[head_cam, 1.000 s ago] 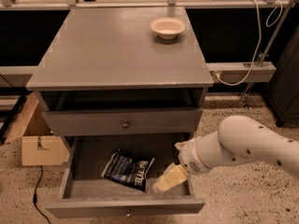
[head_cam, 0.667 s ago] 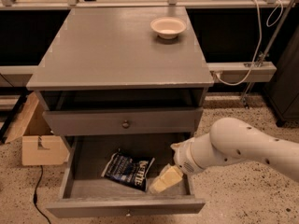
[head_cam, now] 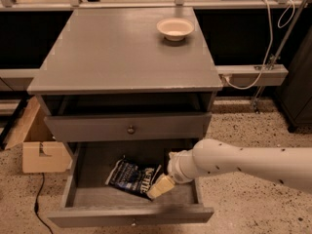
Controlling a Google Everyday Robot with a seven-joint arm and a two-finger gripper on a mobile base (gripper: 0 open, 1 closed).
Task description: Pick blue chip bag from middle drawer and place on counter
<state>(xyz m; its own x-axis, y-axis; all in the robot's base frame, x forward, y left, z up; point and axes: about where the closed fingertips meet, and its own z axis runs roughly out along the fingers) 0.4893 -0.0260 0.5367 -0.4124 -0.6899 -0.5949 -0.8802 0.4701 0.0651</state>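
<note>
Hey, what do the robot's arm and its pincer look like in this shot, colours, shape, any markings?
The arm is a thick, smooth white tube dotted with small dark specks, ending in a ribbed white collar at the wrist. No cables or lettering show on it. The pincer is a pale cream, blocky piece, down in the open middle drawer at the right edge of the blue chip bag.

Soft overhead light brightens the matte grey counter; the grey middle drawer lies dim around the cream gripper, lower centre.
</note>
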